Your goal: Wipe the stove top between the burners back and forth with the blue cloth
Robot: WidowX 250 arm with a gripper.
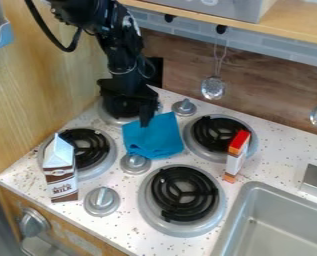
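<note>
The black gripper (146, 118) hangs at the upper left of the stove top, its lower end over the upper left part of a blue cloth (154, 139). Whether it touches the cloth is hard to make out. The cloth lies bunched and folded between the burners. Left of it, a brown and white milk carton (61, 172) stands at the edge of the left burner. To the right, a small red, white and orange box (236, 156) stands upright beside the back right burner.
Around the cloth are the left burner (88, 148), front burner (185, 194) and back right burner (221, 133), with another partly behind the gripper. Several silver knobs (102, 200) rise between them. A sink (287, 220) is at lower right; a strainer (213, 88) hangs on the back wall.
</note>
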